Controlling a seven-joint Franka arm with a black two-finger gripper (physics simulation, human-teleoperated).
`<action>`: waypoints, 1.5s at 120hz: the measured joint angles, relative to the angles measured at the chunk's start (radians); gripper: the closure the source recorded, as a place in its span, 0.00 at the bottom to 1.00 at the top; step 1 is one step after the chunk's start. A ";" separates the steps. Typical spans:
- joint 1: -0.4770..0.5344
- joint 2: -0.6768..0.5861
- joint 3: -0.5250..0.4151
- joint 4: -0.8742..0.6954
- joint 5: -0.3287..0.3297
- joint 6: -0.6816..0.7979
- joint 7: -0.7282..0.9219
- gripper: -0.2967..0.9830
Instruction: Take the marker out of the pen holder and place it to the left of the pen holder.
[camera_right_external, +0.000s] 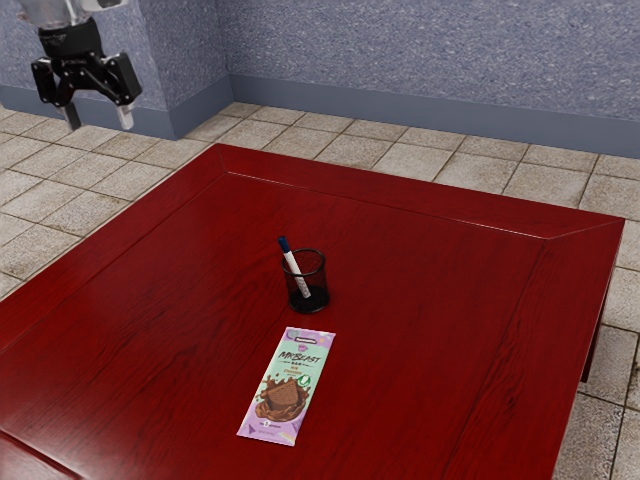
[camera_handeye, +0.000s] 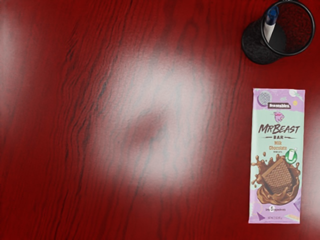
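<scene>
My gripper is hovering with its 2 fingers spread, while 1 marker is leaning inside the pen holder near 1 chocolate bar.

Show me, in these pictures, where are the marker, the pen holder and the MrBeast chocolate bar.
Marker (camera_right_external: 296, 271): exterior view, on its white barrel.
Pen holder (camera_handeye: 253, 45): wrist view, on its dark mesh side.
MrBeast chocolate bar (camera_handeye: 277, 155): wrist view, middle of the wrapper's front.
</scene>
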 joint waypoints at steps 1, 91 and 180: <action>0.000 0.000 0.000 0.000 0.001 0.000 0.000 0.23; -0.170 -0.212 0.006 -0.845 -0.008 0.535 -0.020 0.23; -0.249 0.336 -0.001 -0.391 -0.138 0.724 -0.133 0.23</action>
